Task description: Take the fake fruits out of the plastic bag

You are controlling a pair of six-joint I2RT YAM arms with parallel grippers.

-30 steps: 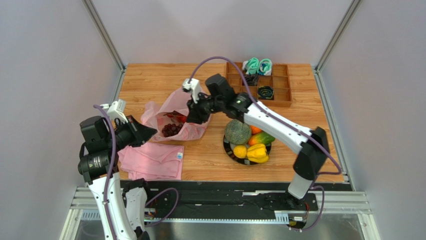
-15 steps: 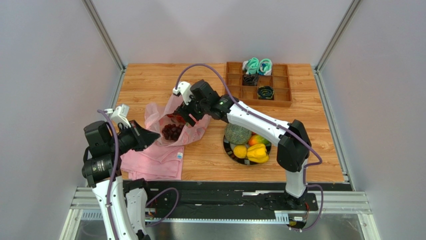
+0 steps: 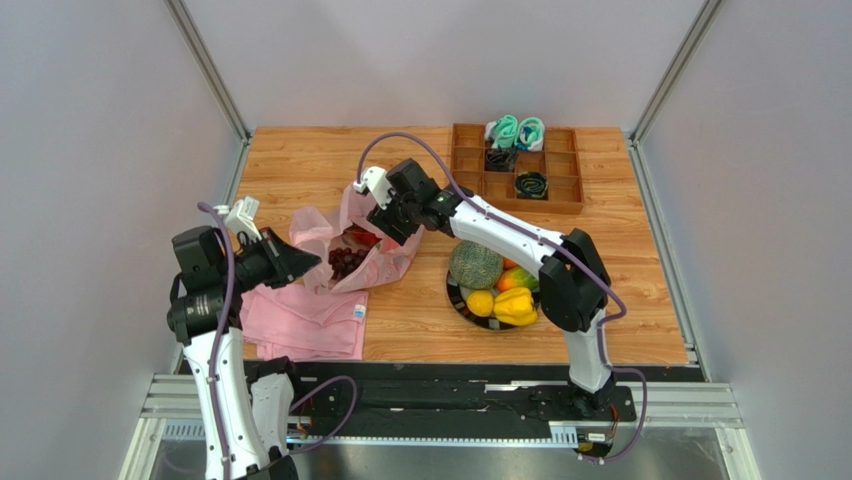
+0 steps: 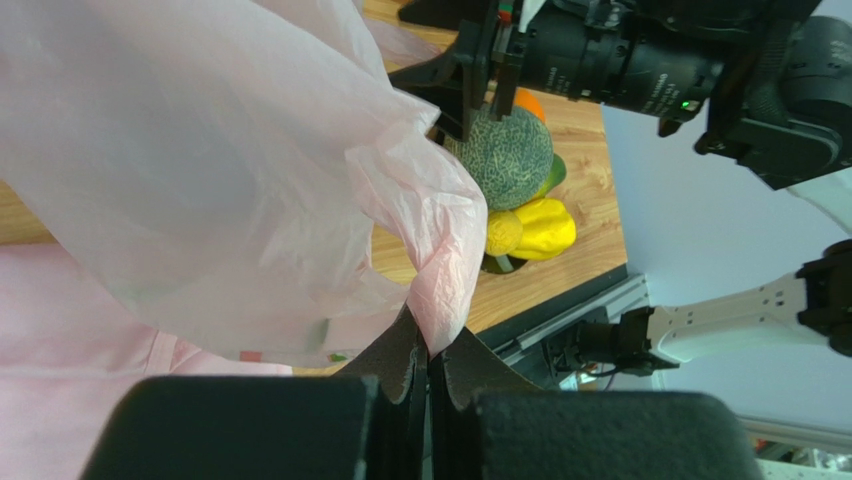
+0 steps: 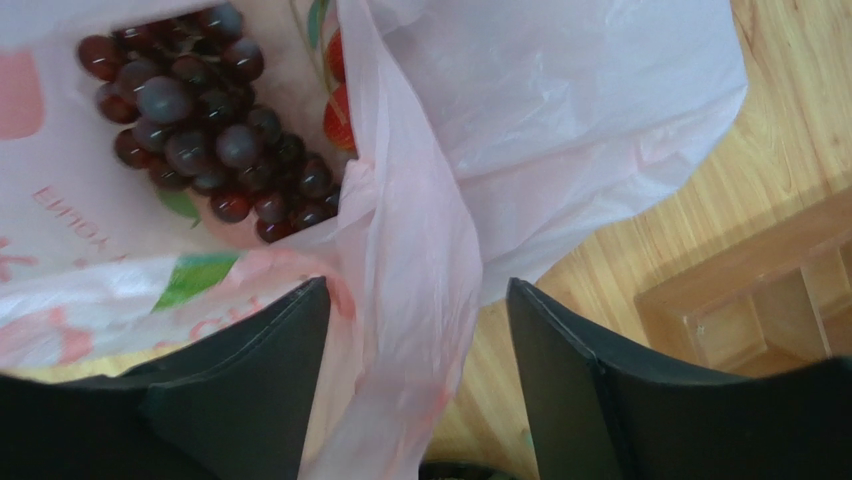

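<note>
The pink plastic bag (image 3: 345, 232) lies open at the table's left middle. Dark purple grapes (image 3: 345, 262) and small red berries (image 3: 362, 238) lie inside it; they also show in the right wrist view, grapes (image 5: 200, 130) and berries (image 5: 338, 110). My left gripper (image 3: 305, 266) is shut on the bag's near rim (image 4: 445, 290) and holds it up. My right gripper (image 5: 418, 295) is open over the bag's far rim, and a fold of the bag (image 5: 410, 230) hangs between its jaws. The melon (image 3: 475, 265), orange (image 3: 511, 260), lemon (image 3: 481, 302) and yellow lobed piece (image 3: 514, 305) lie on a black plate (image 3: 456, 300).
A folded pink cloth (image 3: 305, 322) lies near the front left, under the bag's near edge. A wooden tray (image 3: 520, 165) with teal and black items stands at the back right. A green and orange piece (image 3: 527, 277) also lies on the plate.
My right gripper came down over the bag's far rim. My left arm barely moved, still gripping the bag's rim.
</note>
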